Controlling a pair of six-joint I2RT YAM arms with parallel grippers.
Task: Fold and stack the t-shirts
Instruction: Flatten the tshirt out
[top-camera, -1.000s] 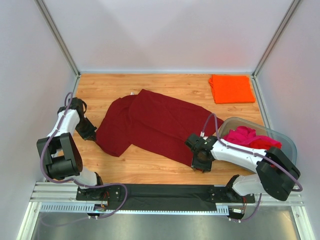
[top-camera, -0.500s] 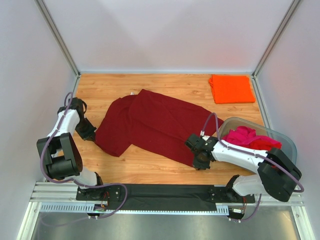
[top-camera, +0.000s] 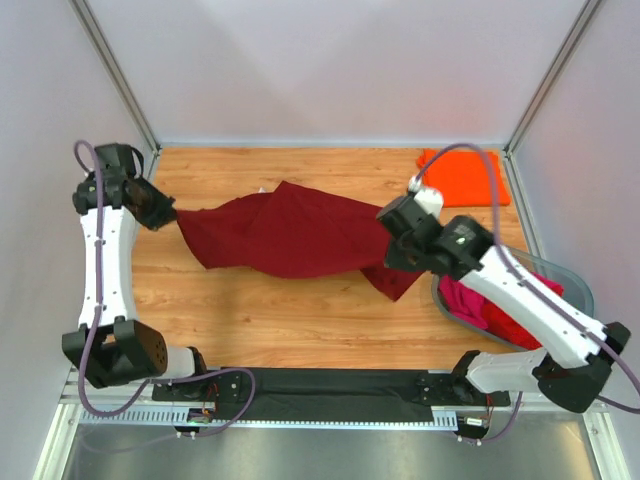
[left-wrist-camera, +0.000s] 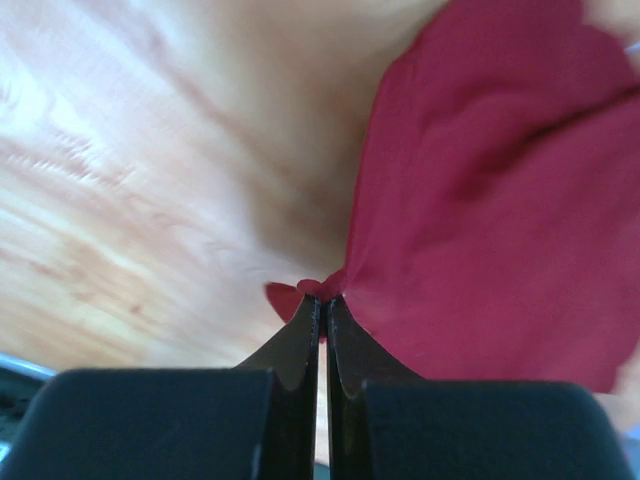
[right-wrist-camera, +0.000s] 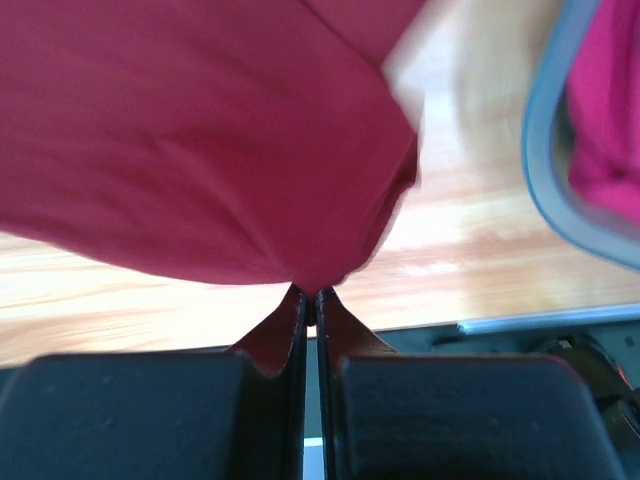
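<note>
Top external view: the dark maroon t-shirt (top-camera: 290, 235) is stretched in a long band between the two arms, above the wooden table (top-camera: 300, 320). Whether its sagging middle touches the wood cannot be told.

Left wrist view: the left gripper (left-wrist-camera: 322, 297) has its fingers pressed together on a small corner of the maroon cloth. A little tab of cloth pokes out just left of the tips, and the rest of the shirt spreads away ahead and to the right of them.

Right wrist view: the right gripper (right-wrist-camera: 308, 292) is likewise clamped narrow on a pinch of the shirt's edge. The cloth fans out beyond the fingertips, mostly to their left.

Right of those fingers, well apart, curves the rim of the grey tub (right-wrist-camera: 560, 200), with a magenta-pink t-shirt (right-wrist-camera: 610, 110) bunched inside it. From above, a red t-shirt (top-camera: 520, 330) lies in the tub beside the pink one, partly hidden by the right arm. A folded orange t-shirt (top-camera: 470, 180) lies flat on the table beyond the right fingers, near the far corner.
</note>
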